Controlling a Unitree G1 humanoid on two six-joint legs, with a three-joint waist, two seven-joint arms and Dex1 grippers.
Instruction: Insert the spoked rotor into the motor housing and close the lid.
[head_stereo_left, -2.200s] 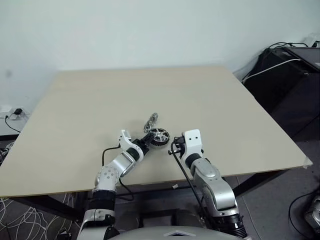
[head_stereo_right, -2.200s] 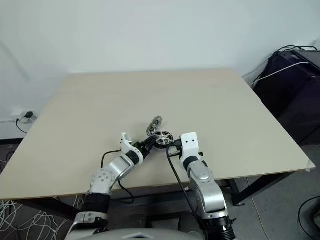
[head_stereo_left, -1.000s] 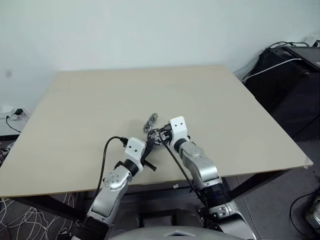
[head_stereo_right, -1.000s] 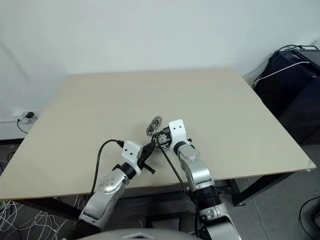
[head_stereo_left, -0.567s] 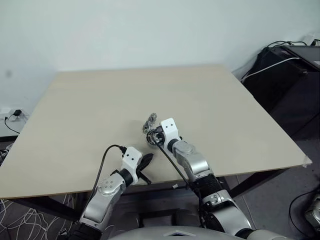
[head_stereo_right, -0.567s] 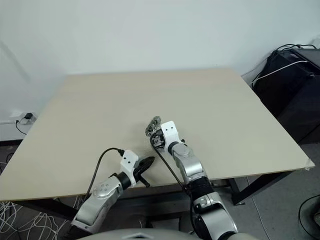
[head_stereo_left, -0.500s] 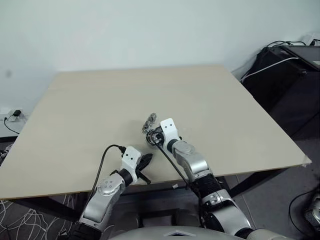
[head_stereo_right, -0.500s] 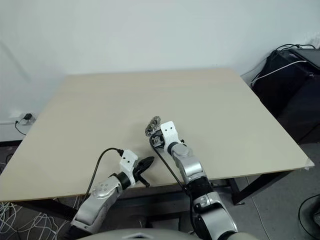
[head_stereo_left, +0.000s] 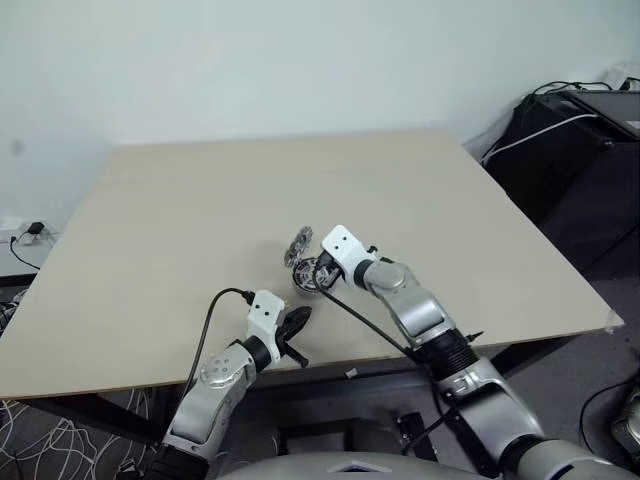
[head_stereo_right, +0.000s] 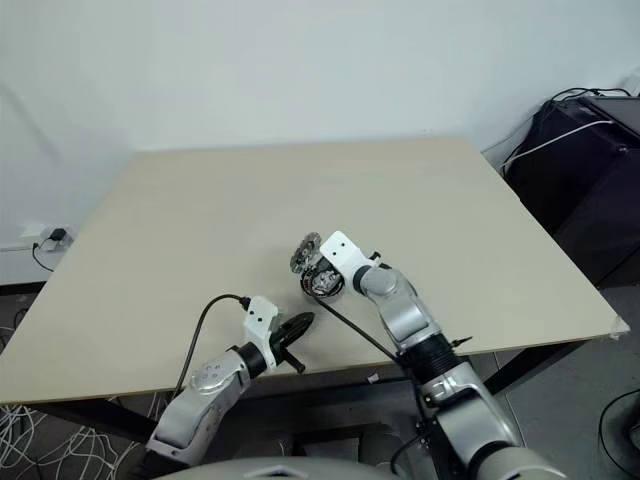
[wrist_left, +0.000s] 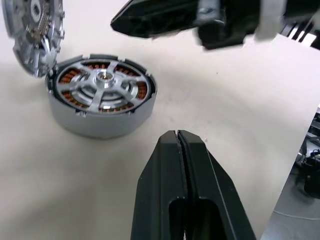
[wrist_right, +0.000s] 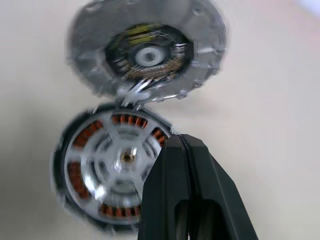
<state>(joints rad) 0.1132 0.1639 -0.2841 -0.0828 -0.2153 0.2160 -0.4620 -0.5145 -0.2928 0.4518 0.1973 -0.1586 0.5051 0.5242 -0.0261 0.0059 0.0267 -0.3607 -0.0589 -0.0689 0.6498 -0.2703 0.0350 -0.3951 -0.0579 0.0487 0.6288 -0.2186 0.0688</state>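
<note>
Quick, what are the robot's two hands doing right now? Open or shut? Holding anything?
Left gripper: shut, holding nothing, near the table's front edge.
Right gripper: shut, holding nothing, above the motor housing, which has the spoked rotor in it.

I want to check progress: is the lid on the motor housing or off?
Off. The lid stands tilted, leaning against the motor housing, whose spokes and copper windings lie uncovered.

Rotor (wrist_left: 102, 86): silver spokes and hub, seated flat inside housing (wrist_left: 107, 119), copper windings visible between spokes. Housing: low silver-grey cylinder, lying flat on table near its front edge. Lid (wrist_right: 146, 54): silvery round cap, tilted on edge, touching housing rim at about 11 o'clock, inner face showing.
</note>
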